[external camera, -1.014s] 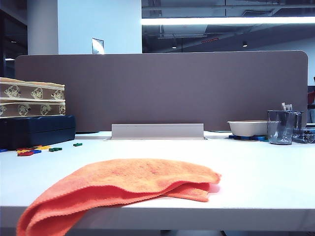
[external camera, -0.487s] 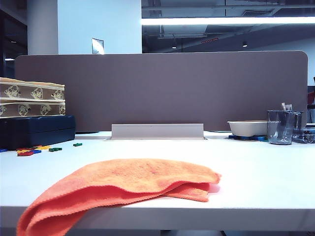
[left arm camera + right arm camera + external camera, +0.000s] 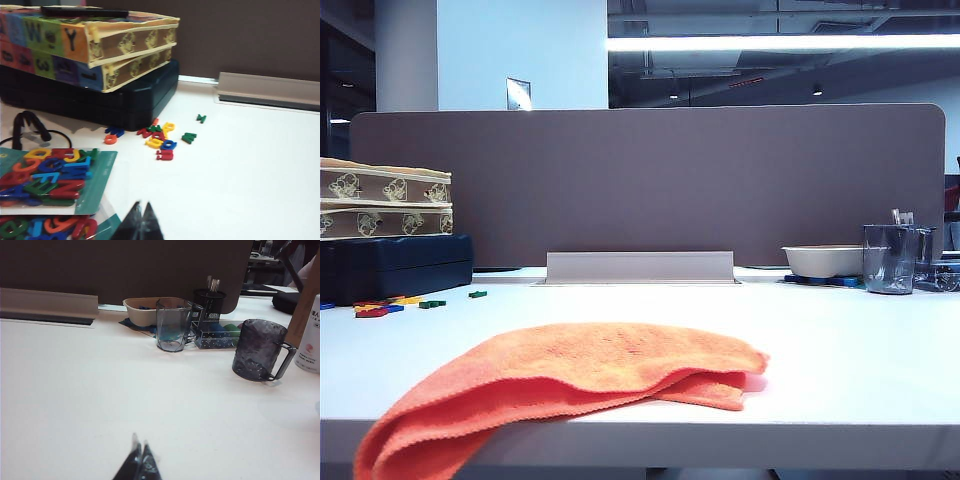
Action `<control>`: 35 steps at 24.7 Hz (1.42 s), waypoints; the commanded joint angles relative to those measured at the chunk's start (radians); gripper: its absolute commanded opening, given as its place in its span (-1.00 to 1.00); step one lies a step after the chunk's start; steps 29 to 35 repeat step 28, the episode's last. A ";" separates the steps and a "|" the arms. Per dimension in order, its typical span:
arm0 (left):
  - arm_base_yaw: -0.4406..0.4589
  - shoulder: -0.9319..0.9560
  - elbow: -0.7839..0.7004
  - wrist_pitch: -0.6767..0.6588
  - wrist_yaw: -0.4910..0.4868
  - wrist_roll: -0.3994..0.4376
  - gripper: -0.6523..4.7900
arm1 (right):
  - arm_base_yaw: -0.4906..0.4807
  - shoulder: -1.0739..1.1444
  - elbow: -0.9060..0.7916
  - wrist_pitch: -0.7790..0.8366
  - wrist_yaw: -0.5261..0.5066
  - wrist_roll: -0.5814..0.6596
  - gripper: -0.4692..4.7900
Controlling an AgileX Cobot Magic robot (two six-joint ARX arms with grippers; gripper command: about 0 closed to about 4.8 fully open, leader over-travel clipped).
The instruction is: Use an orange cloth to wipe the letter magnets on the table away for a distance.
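Nothing has moved on the table [image 3: 860, 340] since a second ago — in the exterior view the orange cloth [image 3: 570, 385] lies as it did, loosely folded at the lower middle of the frame, with one end hanging over the front edge at the lower left. Neither of my arms shows in that view.

The letter magnets [image 3: 395, 304] sit at the far left of the exterior view, well apart from the cloth, just in front of a dark case [image 3: 395, 265] that carries two patterned boxes [image 3: 385, 198]. My left wrist view shows the same magnets [image 3: 162, 135] scattered on the white top in the middle of the frame, green, yellow, blue and red, close to the case. My left gripper [image 3: 141, 222] is at the lower edge of that picture with its two tips pressed together, and it holds nothing. A pack of more letters [image 3: 50, 177] lies at the lower left.

My right gripper [image 3: 138, 462] is also fully closed and empty, at the lower edge of its own view — above bare table. Farther away stand a clear cup [image 3: 172, 325], a dark mug [image 3: 260, 350] and a pale bowl [image 3: 142, 310].
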 commanded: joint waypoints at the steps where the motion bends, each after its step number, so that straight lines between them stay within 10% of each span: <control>1: 0.000 0.000 0.003 0.006 0.042 0.001 -0.78 | 0.000 -0.004 -0.008 0.013 0.001 0.001 -0.84; 35: 0.000 0.000 0.003 0.006 0.051 0.001 -0.78 | 0.000 -0.004 -0.008 0.013 0.001 0.001 -0.84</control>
